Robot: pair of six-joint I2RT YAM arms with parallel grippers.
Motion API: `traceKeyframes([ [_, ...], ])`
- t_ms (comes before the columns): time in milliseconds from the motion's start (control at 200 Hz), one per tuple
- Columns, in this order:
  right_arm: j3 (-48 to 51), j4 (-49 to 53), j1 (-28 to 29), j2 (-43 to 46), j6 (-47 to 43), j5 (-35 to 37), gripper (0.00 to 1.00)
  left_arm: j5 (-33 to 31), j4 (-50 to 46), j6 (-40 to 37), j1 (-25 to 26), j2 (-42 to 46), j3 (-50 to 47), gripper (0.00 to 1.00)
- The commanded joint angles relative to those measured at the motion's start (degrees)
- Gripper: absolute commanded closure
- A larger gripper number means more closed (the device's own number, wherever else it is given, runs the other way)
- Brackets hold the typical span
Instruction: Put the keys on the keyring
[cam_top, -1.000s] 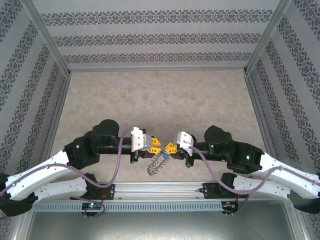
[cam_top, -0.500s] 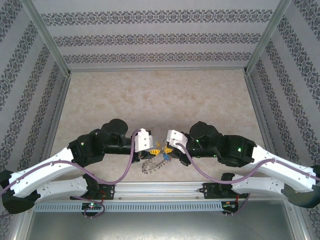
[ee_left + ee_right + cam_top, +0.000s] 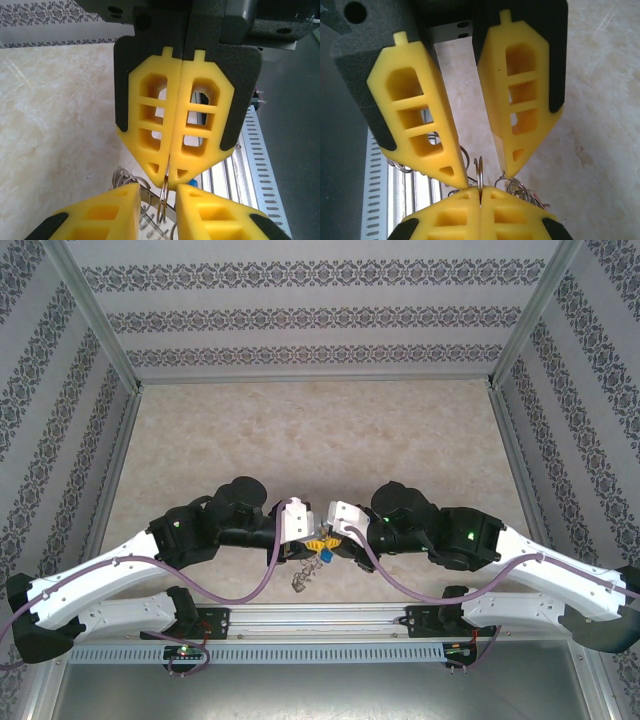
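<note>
The keyring hangs on edge just above the table's near edge, between the two grippers. My right gripper is shut on one small wire loop of its rim. My left gripper faces it tip to tip, its fingers a little apart around that same loop without pinching it. The ring's flat grey body and more loops hang below. A blue-capped key dangles from the ring under the right gripper's tips.
A slotted aluminium rail runs along the table's near edge directly below the hanging ring. The beige marble tabletop stretches away behind the grippers, and patterned walls close off the back and both sides.
Both grippers have moved lower, the fingertips still nearly touching. The keyring, hanging spread and tilted before, now hangs narrower, more on edge. The left fingers have parted slightly.
</note>
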State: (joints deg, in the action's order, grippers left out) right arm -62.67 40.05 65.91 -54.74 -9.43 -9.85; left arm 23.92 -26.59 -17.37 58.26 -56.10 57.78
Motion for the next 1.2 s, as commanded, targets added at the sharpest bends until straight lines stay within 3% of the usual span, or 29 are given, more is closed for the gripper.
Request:
traceKeyframes([
  [0, -2.2, -2.9, 1.0, 1.6, -1.1, -3.5, 1.00, 0.5, 1.9, 0.1, 0.5, 0.4, 0.3, 0.77],
  [190, -1.4, -4.3, 1.5, 2.7, -1.5, -4.9, 1.00, 1.1, 2.6, 0.3, 0.5, 0.4, 0.3, 0.82],
  [405, -1.2, -5.5, 1.8, 1.1, -1.4, -5.4, 1.00, 3.3, 5.1, 0.9, 0.5, 0.8, 0.0, 1.00],
  [600, -1.4, -6.0, 1.9, 1.2, -1.5, -4.7, 1.00, 3.1, 6.6, 1.4, 0.5, 1.9, -1.1, 1.00],
  [714, 0.1, -6.8, 2.0, 2.6, 0.0, -3.8, 0.71, 4.1, 9.4, 2.0, 0.5, 4.2, -2.9, 1.00],
  [789, 2.3, -8.1, 2.0, 4.4, 1.5, -3.6, 0.63, 5.3, 11.6, 2.7, 0.2, 5.5, -3.9, 1.00],
  [964, 6.4, -11.1, 1.6, 8.9, 5.1, -5.9, 0.58, 8.5, 15.0, 3.8, -0.3, 7.5, -4.8, 1.00],
  [1194, 8.4, -12.9, 1.2, 11.0, 6.6, -6.7, 0.64, 10.9, 17.5, 4.7, -0.4, 8.7, -5.4, 1.00],
])
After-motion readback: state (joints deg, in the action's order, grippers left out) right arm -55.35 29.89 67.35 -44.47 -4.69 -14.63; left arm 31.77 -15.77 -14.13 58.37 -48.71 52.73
